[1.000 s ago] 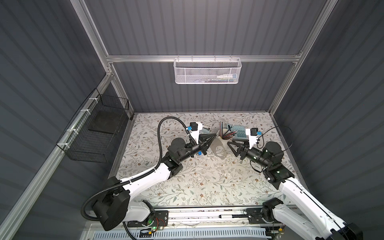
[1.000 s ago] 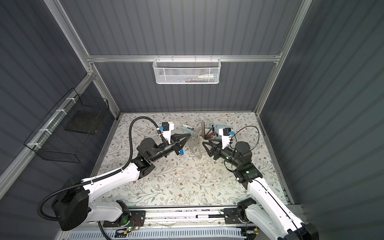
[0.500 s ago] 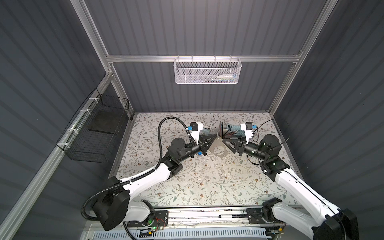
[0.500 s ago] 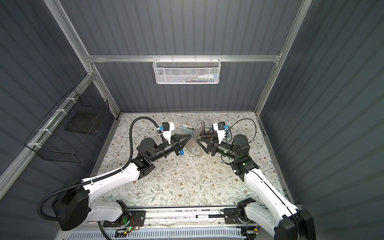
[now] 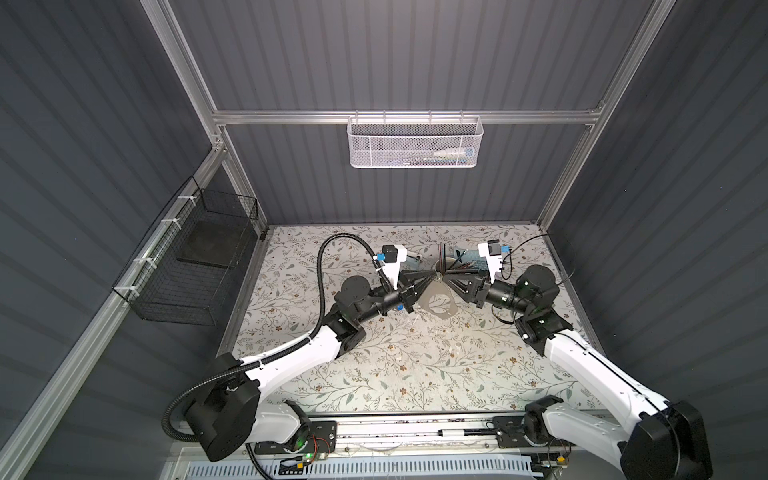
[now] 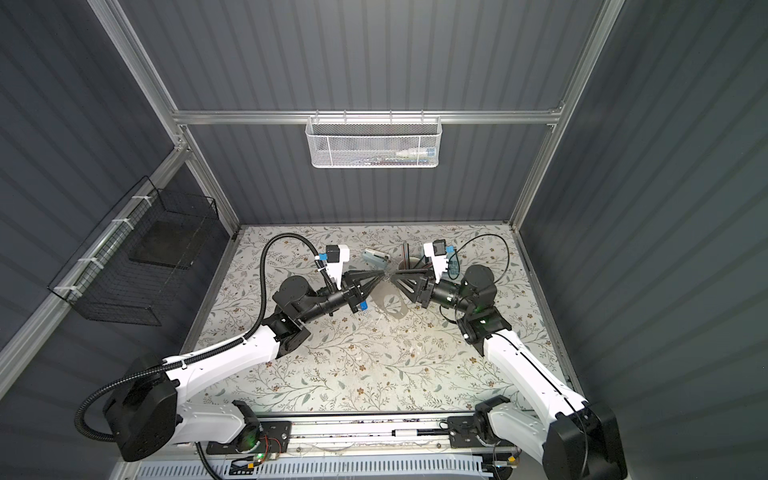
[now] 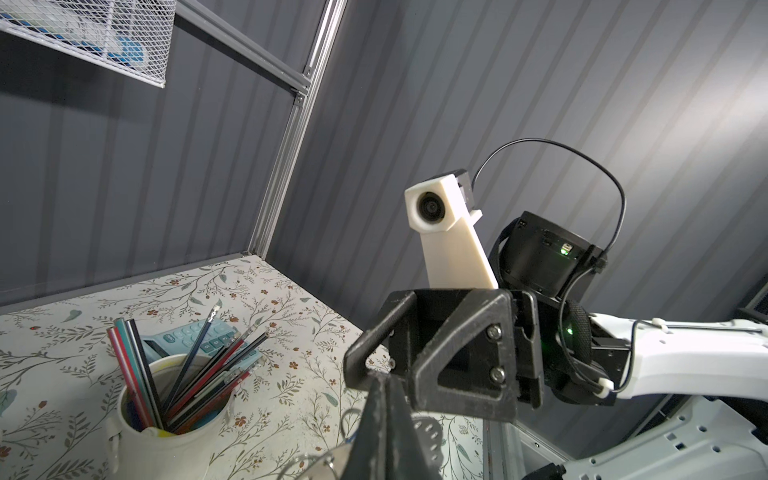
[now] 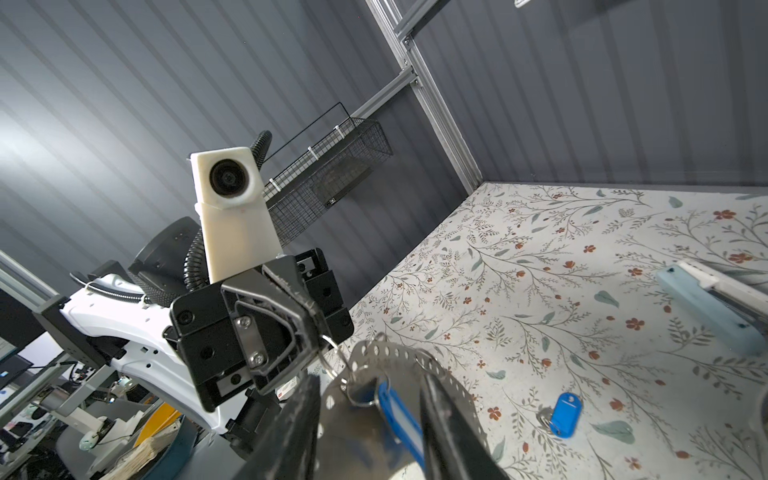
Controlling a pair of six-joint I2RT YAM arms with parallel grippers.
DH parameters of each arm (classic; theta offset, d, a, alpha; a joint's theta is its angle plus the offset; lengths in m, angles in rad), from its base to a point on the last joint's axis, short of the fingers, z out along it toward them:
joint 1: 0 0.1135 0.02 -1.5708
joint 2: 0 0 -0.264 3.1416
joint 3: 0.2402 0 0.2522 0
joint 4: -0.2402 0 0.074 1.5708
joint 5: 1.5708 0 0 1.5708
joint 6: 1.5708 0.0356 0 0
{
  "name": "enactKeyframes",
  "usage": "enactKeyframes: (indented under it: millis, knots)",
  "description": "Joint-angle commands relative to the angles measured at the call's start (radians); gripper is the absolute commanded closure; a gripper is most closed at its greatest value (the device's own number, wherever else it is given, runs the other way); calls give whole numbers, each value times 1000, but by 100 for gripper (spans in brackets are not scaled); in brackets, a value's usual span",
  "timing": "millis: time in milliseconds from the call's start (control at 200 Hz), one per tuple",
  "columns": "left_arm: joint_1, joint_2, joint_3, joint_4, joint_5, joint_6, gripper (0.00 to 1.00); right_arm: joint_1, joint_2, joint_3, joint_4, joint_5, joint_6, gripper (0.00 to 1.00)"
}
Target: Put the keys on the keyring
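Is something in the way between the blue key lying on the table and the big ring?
Nothing visible lies between them. The loose key rests on bare tablecloth, apart from the keyring. Only a finger of the right gripper stands at the keyring's edge on that side; the stapler lies well aside.

Both arms stretch inward from the near corners, wrists roughly level, tips almost meeting at centre: the left claw (image 5: pixel 432 276) pinched fully together, the right claw (image 5: pixel 448 279) facing it, jaws partly apart.
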Motion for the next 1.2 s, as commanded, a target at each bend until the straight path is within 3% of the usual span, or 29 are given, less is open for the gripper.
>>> enactKeyframes:
  millis: [0,185,560,1196]
  knots:
    - [4,-9,5,41,19,-4,100,-18,5,23,83,-35,51,56]
    - [4,-9,4,45,25,-8,100,-54,0,13,123,-45,95,50]
    - [4,1,8,62,32,-21,100,-26,24,3,144,-112,112,66]
    - [4,2,4,67,35,-21,100,24,87,12,173,-140,122,77]
